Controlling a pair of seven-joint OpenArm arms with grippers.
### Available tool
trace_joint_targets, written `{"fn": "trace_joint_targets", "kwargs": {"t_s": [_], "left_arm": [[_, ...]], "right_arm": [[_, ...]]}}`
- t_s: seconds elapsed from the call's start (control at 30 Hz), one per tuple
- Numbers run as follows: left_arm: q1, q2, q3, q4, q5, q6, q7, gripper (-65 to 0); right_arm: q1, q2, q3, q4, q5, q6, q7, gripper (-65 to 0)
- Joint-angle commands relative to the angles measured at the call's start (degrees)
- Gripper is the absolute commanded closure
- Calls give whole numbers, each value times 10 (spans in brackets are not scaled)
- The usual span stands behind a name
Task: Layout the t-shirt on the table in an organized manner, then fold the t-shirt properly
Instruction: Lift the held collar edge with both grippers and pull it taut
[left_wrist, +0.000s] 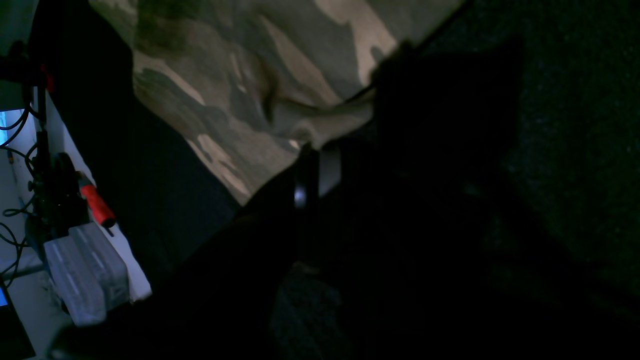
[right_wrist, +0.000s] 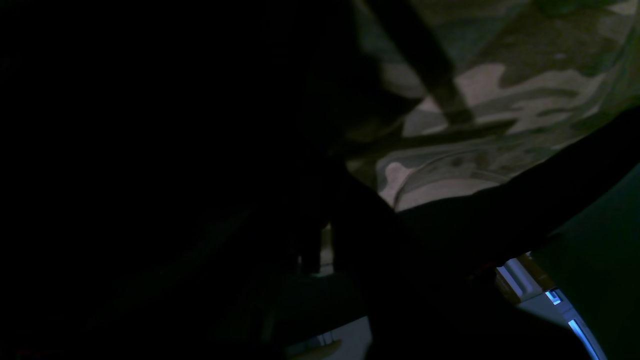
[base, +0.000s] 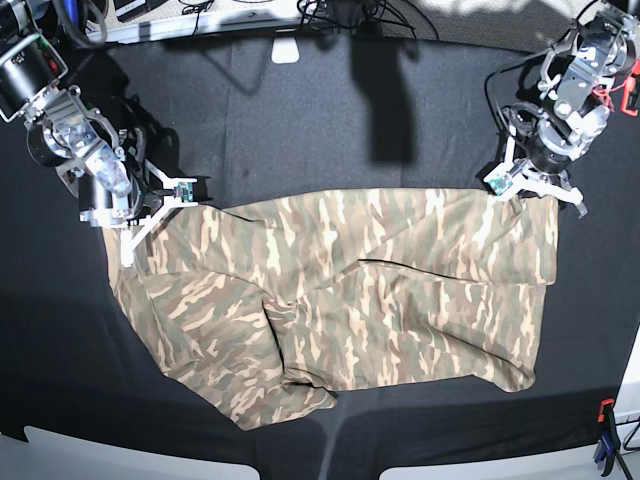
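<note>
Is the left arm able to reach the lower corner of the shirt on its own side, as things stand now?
Probably yes, but not right away. Its tool is shut on the shirt at the upper corner; the bare table beside it leaves the way down free.

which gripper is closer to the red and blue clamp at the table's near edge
Left. The left gripper holds the t-shirt at its far corner on the clamp side of the table. The right gripper grips the opposite corner, across the whole shirt.
</note>
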Motion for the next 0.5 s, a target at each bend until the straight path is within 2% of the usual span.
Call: {"fn": "trace_joint_targets", "kwargs": {"t_s": [0.0,0.1,0.17,0.3,0.47], "left_arm": [[-7,-8,-4,8,6,16,-7,0],[-7,-9,-4,17,6,41,-6,0],[-7,-8,-4,31,6,41,7,0],[-7,-11,-4,76,6,40,71,0],[-7,-19,-4,123,5,40,103,0]], "right_arm": [[11,9,6,12,-3,2,2,0],[11,9,6,22,-3,3,2,0],[11,9,6,28,-2,3,2,0],[9,10,6,39,25,7,3,0],[-22,19,6,77,31,28,13,0]]}}
